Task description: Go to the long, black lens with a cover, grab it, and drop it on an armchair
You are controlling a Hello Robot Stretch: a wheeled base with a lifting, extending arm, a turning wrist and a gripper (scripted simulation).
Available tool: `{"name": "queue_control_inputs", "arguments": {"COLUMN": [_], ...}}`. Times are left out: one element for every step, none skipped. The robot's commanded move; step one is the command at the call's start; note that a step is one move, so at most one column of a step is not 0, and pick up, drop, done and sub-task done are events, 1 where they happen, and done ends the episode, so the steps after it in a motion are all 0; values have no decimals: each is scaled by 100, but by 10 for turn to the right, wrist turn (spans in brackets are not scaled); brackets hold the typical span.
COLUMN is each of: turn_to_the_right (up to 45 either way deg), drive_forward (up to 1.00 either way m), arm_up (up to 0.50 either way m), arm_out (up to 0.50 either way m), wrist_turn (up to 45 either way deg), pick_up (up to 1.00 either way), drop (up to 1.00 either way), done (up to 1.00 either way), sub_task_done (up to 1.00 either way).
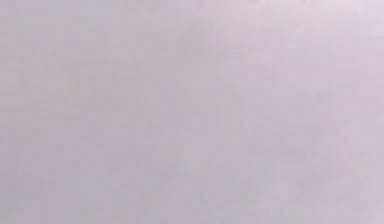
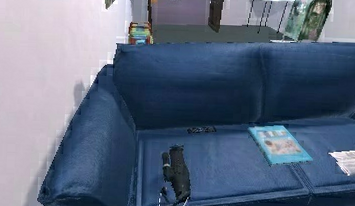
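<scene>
There, black lens [image 2: 175,171] on sofa [image 2: 236,84].

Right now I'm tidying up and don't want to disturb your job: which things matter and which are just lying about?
For the job: long black thing on the sofa seat, probably the lens.
Just lying about: small dark flat thing, blue book, white paper.
</scene>
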Motion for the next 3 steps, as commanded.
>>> {"name": "queue_control_inputs", "arguments": {"turn_to_the_right": [0, 0, 0], "drive_forward": [0, 0, 0], "arm_up": [0, 10, 38], "arm_out": [0, 0, 0], "wrist_turn": [0, 0, 0], "pick_up": [100, 0, 0], "drop": [0, 0, 0], "done": [0, 0, 0], "sub_task_done": [0, 0, 0]}}
